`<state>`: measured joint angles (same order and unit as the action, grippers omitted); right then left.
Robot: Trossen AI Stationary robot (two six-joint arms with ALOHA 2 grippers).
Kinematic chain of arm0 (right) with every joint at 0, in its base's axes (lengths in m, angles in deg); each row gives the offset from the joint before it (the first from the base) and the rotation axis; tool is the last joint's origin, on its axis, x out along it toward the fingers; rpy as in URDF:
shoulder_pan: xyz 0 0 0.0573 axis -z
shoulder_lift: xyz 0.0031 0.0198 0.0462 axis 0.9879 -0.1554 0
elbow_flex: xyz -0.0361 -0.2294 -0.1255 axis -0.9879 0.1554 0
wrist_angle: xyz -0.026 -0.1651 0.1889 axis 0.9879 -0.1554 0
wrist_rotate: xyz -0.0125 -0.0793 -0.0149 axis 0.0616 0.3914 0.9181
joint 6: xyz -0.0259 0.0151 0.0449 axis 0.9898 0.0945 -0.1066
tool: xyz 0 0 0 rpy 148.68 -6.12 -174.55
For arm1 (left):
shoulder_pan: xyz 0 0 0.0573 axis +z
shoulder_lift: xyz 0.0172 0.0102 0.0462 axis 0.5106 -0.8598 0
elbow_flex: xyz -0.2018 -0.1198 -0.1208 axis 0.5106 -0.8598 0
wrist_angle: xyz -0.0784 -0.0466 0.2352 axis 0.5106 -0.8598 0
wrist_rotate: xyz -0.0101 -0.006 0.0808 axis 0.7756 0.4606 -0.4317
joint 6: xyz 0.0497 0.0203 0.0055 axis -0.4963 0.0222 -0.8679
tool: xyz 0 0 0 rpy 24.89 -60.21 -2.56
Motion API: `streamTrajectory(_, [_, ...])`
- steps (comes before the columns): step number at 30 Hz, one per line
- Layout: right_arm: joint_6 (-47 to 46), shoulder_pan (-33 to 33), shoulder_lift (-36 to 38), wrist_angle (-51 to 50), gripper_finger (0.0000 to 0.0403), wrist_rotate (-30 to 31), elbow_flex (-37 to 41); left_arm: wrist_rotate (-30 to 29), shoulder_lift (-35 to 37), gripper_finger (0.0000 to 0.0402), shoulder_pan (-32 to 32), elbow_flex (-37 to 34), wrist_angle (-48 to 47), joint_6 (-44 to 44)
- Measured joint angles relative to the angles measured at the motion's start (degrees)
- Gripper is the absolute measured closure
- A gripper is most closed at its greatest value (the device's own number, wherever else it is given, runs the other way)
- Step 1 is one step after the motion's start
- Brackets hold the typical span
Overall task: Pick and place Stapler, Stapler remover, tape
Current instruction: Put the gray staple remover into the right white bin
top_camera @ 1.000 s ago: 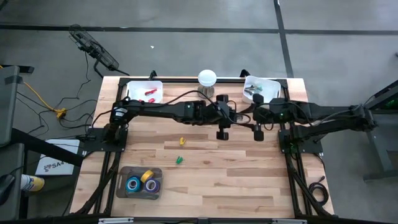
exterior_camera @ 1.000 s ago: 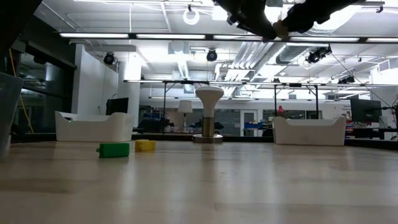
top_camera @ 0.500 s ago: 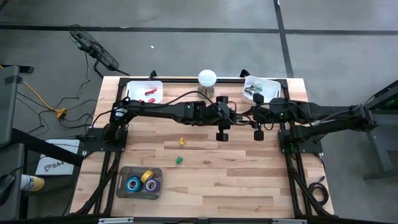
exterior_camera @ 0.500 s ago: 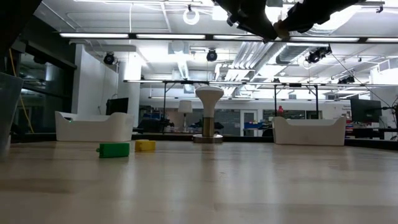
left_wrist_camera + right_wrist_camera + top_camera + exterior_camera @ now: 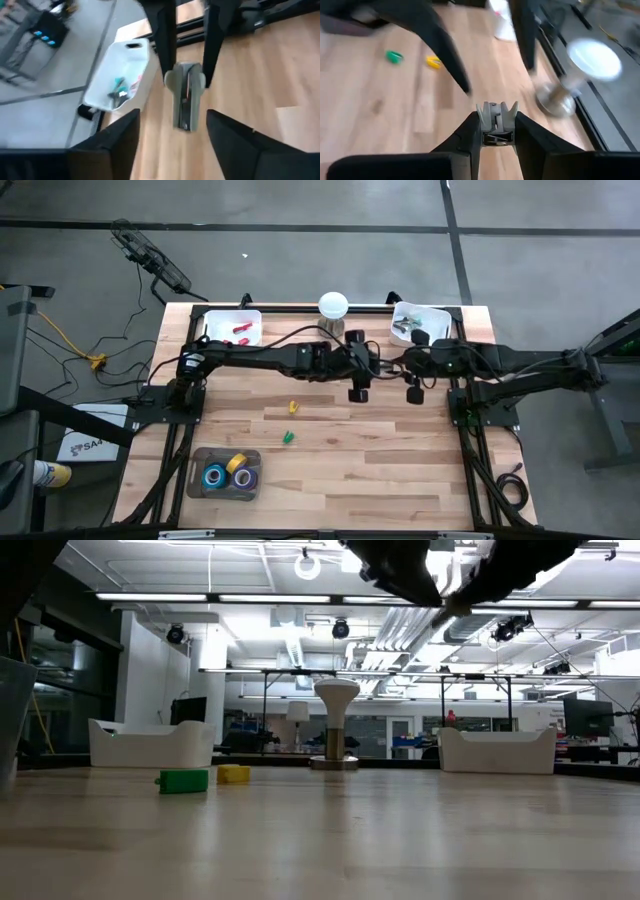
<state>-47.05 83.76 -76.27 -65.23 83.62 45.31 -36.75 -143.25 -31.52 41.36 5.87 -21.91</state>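
Bench seen from above, with both arms meeting over its far-middle part.

- **Left gripper**: raised above the bench near the far edge. Its two fingers stand wide apart and hold nothing.
- **Right gripper**: facing the left one. Its two fingers are drawn in narrow and clamp one small grey tool with toothed metal at one end. Whether this is the stapler or the stapler remover cannot be told. The tool is in the air, clear of the wood.
- **Tape**: three rolls, one blue, one yellow and one purple. They lie together in one dark tray near the near-left corner.
- **White bins**: two. One sits at the far-left corner and holds red pieces. The other sits at the far-right corner and holds dark and teal items.
- **White-topped stand**: one, at the middle of the far edge.
- **Loose pieces**: one yellow and one green, left of centre and near each other.
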Motion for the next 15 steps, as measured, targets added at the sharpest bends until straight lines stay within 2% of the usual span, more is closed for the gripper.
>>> streamTrajectory(4, [-4.81, 1.63, 0.00, -4.24, 0.0321, 8.44, 0.00, -4.83, 0.37, 0.0154, -0.04, 0.00, -3.41, 0.03])
streamTrajectory(9, [-14.39, 7.71, -0.13, -11.69, 0.0321, 21.27, 0.00, -9.61, 1.43, 0.0149, 0.05, 0.00, -12.45, 2.46])
streamTrajectory(11, [-17.39, 11.73, -0.15, -13.91, 0.0321, 23.58, 0.00, -9.85, 1.59, 0.0148, 0.07, 0.11, -15.86, 5.50])
streamTrajectory(15, [-20.43, 21.20, -0.19, -14.78, 0.0321, 23.08, 0.00, -9.80, 1.87, 0.0148, 0.48, 0.00, -23.94, 13.03])
